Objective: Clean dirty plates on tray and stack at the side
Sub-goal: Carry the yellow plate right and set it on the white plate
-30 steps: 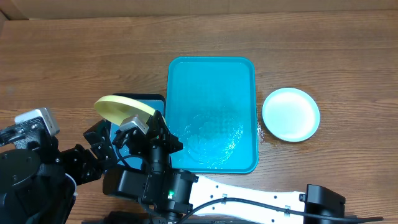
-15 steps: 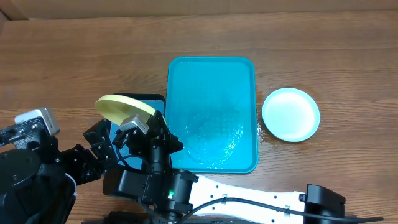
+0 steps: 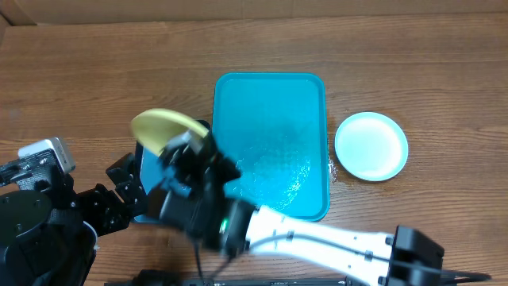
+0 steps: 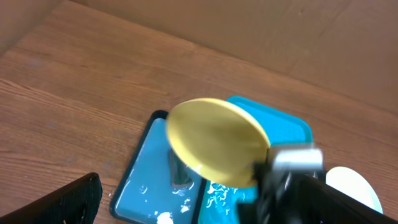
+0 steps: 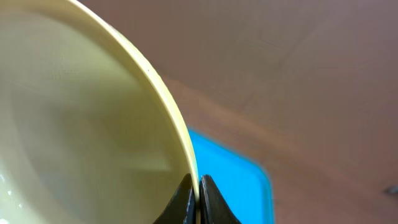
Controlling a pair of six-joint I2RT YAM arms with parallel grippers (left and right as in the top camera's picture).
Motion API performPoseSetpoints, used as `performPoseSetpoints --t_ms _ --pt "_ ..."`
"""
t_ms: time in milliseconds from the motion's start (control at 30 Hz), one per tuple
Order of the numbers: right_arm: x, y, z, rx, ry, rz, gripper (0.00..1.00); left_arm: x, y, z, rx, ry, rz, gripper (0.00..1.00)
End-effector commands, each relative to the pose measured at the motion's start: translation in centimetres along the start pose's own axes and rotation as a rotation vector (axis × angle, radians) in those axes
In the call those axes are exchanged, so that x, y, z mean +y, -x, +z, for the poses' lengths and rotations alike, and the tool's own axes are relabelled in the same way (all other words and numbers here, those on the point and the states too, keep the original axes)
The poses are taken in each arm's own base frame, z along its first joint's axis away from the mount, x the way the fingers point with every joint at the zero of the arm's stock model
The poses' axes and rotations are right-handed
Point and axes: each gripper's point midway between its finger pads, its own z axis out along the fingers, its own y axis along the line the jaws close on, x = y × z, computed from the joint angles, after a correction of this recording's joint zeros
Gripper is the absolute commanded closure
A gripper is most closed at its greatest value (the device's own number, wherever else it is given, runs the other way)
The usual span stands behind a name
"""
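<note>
Right end effector point(image 5: 198, 190) clenched on the rim of a round yellow-green plastic plate point(image 5: 81, 124).
Rectangular teal-blue plastic tray point(image 3: 270, 103) lies just beyond it.

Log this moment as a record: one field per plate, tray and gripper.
yellow plate: lifted off the table, tilted, held by its rim
right gripper: shut on the yellow plate's rim
white plate: flat on table, right of the tray, apart from it
tray: wet, no plate on it
small tray: left of the tray, wet
left gripper: beside the small tray, holding nothing visible; open
</note>
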Motion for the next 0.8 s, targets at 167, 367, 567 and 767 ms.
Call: performPoseSetpoints --t_ms 167,367,567,767 --pt "-0.3 -2.4 6.5 0.577 0.838 0.590 0.96 0.5 0.7 -0.3 -0.032 0.031 -0.009 0.00" --pt "-14.8 -2.9 9.9 0.620 0.798 0.902 0.96 0.6 0.7 -0.3 -0.032 0.034 -0.008 0.00" --pt "-29.1 -16.5 10.7 0.913 0.153 1.060 0.96 0.6 0.7 -0.3 -0.032 0.034 -0.009 0.00" --pt "-32.2 -28.2 8.3 1.153 -0.098 1.146 0.96 0.6 0.7 -0.3 -0.032 0.035 -0.008 0.00"
